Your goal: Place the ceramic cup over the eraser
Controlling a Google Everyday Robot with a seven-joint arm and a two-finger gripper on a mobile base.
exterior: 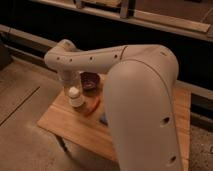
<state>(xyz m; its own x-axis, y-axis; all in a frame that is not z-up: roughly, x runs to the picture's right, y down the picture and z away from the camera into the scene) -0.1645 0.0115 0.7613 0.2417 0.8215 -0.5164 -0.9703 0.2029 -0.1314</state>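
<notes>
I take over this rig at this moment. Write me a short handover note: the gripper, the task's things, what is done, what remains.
Gripper: well above the left part of the wooden table, directly at the ceramic cup.
Ceramic cup: seems inverted, narrow base up, well above the table surface, in front of the dark bowl.
Eraser: cannot identify it; an orange object lies just right of the cup, and a blue object lies nearer the camera.
Done: the cup seems lifted, mouth down.
Left: confirm the eraser is under it, lower the cup, then withdraw.
</notes>
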